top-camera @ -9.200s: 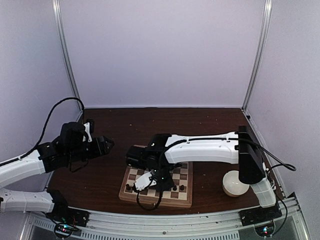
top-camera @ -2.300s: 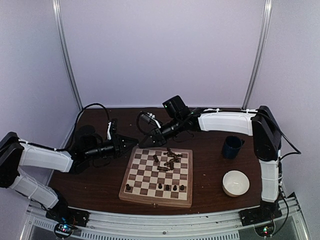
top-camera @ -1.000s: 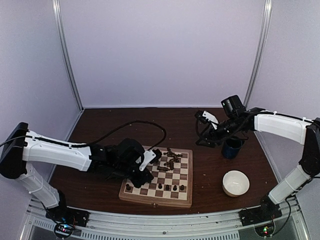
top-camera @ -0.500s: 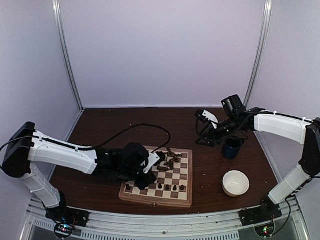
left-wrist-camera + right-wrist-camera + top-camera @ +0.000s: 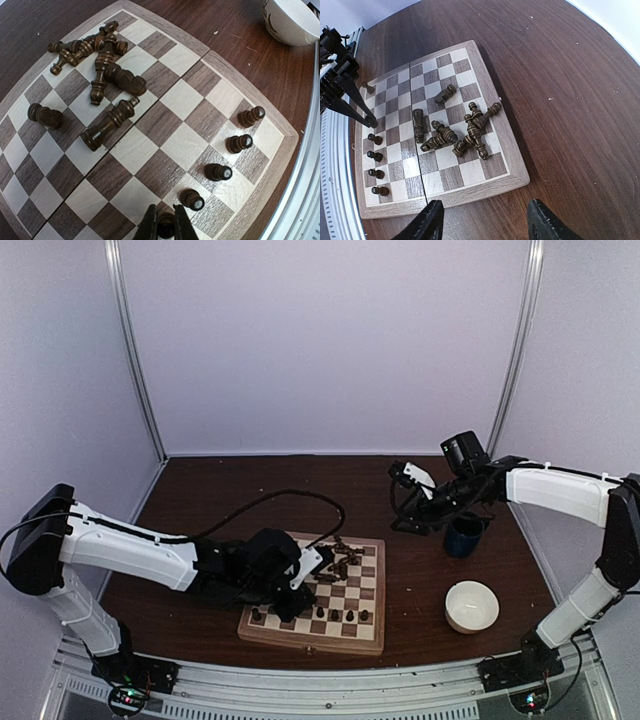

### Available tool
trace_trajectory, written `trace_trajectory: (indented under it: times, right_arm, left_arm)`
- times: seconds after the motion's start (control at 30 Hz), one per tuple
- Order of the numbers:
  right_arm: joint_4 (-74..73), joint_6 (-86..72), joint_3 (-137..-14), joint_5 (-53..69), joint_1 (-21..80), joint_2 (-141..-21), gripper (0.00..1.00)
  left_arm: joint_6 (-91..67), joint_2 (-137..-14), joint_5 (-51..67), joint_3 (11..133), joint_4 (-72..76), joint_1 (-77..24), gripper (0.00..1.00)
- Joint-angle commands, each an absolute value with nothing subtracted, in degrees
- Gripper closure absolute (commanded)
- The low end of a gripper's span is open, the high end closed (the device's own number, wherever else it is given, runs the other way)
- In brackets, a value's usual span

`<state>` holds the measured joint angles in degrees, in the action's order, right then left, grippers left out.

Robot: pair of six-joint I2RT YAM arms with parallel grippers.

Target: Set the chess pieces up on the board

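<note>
The board (image 5: 312, 642) lies at the table's near middle. My left gripper (image 5: 166, 226) is shut on a dark pawn (image 5: 166, 224) held upright over a square near the board's near edge, beside four standing pawns (image 5: 218, 172). In the top view that left gripper (image 5: 292, 608) is over the board's near left part. A pile of fallen chess pieces (image 5: 100, 55) covers the far squares, with a lone lying piece (image 5: 110, 125) nearer. My right gripper (image 5: 485, 225) hangs open and empty above bare table beyond the board (image 5: 485, 192), right of the pile (image 5: 460, 130).
A dark blue cup (image 5: 463, 535) stands on the table right of the board, just below the right arm. A white bowl (image 5: 471, 606) sits near the front right. The left arm's black cable loops over the table behind the board.
My left gripper has shifted slightly toward the board's near edge with the pawn still in it. The right arm has barely moved.
</note>
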<state>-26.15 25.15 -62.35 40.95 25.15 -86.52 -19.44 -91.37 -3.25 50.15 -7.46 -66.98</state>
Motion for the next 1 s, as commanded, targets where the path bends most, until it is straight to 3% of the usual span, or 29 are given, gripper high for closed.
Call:
trace_trajectory:
  times: [0.0, 0.97]
  right_arm:
    - [-25.7, 25.4, -62.7, 41.3, 25.1, -87.0, 0.40]
    - [-25.8, 25.7, -62.8, 41.3, 25.1, -87.5, 0.39]
  left_arm:
    - [-20.3, -92.2, -4.0, 50.1, -5.6, -67.3, 0.94]
    - [-22.3, -93.5, -4.0, 51.4, -8.9, -67.3, 0.93]
